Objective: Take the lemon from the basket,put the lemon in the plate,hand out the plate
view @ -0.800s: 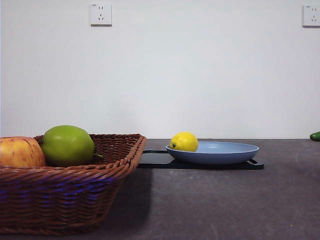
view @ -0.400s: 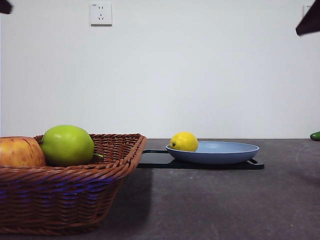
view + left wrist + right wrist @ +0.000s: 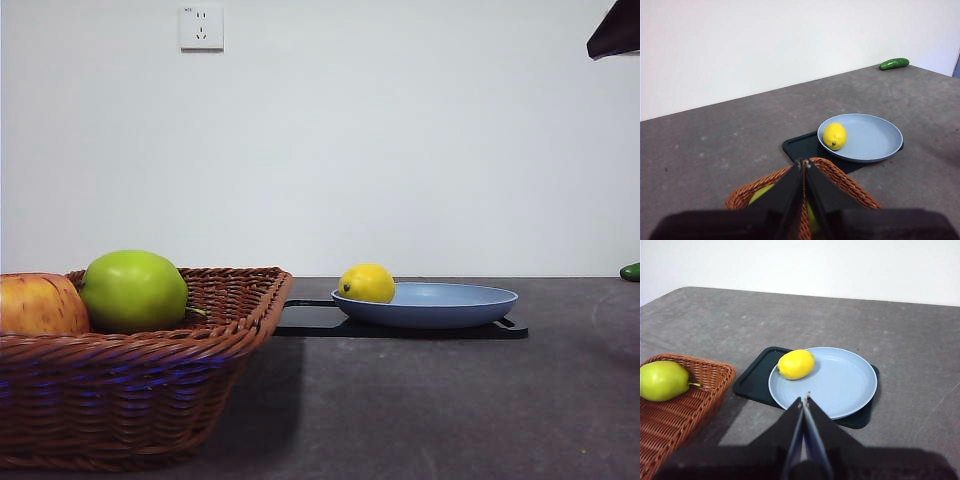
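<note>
Where plate (image 3: pixel 450 305) dips, bright oval lemon (image 3: pixel 367 284).

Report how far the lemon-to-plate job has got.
Done: the lemon is out of the basket and lies in the plate, near its rim. In hand: nothing is held; the left gripper is shut above the basket, and the right gripper is shut high up, to the right of the plate. Left: grasping the plate, which sits on the black tray, and handing it out.
</note>
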Tool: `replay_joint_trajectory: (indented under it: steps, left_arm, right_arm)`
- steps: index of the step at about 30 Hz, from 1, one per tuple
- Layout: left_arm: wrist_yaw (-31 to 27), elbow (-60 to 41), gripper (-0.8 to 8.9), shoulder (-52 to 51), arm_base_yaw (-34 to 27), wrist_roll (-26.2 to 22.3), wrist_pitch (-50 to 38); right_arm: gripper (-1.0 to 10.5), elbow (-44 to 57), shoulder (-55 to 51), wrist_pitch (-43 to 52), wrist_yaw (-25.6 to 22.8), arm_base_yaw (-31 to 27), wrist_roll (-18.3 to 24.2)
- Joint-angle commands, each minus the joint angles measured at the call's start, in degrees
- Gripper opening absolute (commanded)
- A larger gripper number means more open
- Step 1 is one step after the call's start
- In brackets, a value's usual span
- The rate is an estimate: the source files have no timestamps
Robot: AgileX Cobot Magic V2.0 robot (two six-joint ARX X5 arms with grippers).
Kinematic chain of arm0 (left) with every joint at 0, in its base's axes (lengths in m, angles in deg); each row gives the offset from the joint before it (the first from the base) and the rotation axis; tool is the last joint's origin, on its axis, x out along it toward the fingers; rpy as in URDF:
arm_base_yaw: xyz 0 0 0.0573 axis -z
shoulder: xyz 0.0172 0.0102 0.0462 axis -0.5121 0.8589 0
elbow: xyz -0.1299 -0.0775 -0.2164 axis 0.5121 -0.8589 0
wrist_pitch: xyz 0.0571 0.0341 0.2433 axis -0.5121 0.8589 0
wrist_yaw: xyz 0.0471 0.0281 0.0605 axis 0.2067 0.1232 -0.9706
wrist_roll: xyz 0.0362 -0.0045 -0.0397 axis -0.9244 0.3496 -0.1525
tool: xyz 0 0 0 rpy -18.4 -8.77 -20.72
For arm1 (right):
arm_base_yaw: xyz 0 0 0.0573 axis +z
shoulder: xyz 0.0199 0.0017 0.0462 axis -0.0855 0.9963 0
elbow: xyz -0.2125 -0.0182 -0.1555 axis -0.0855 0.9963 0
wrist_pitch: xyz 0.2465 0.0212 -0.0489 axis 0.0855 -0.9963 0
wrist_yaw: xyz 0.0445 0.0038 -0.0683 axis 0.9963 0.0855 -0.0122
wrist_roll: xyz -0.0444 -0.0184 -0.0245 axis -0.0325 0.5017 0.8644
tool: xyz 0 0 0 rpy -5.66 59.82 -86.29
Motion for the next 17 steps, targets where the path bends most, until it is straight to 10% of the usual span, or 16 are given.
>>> replay_joint_trajectory:
  steps: [1,9,17]
  left_arm:
    - [0.00,0.31,0.09,0.07,0.24,0.57,-0.42]
    - [-1.70,0.20,0.09,-5.90,-2.93,-5.95,3.87]
    - [-1.27,-10.34,0.09,-17.86,-21.75,-7.02,-2.10]
  right_arm:
    - [0.0,-0.66,0.17,0.50,-0.26,0.42,-0.52]
    - [0.0,-0.66,0.15,0.50,-0.24,0.42,-0.50]
    - [0.0,-0.66,0.15,0.50,-0.15,0.42,-0.50]
